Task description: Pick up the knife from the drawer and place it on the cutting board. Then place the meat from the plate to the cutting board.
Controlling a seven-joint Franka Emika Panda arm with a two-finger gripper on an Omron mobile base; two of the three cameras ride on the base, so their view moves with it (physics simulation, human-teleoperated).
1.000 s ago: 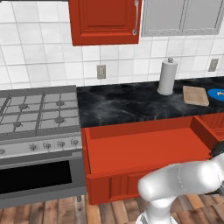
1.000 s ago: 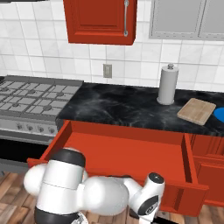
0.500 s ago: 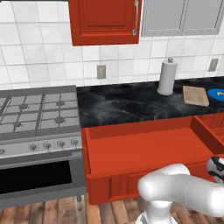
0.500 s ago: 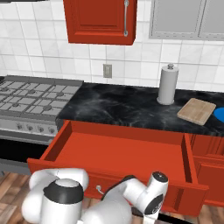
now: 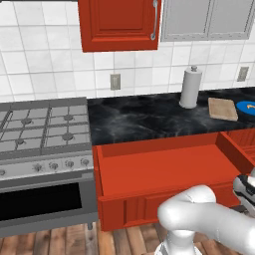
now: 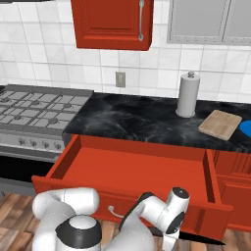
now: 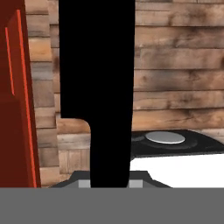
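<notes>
The two-finger gripper (image 6: 172,236) is pinched on the slender black knife (image 6: 200,238), held low, below the open red drawer's (image 6: 142,171) front. Next: lift it to the tan wooden cutting board (image 6: 220,124), behind the drawer on the counter.

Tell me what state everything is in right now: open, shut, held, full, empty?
Drawer: pulled open, inside bare.
Knife: out of the drawer, held down low in front of it.
Gripper: jaws shut on the knife.
Board: on the counter, nothing on it.
Plate: on the counter right of the board, meat on it.
Upper red cabinet: door shut.
Paper towel roll: upright.
</notes>
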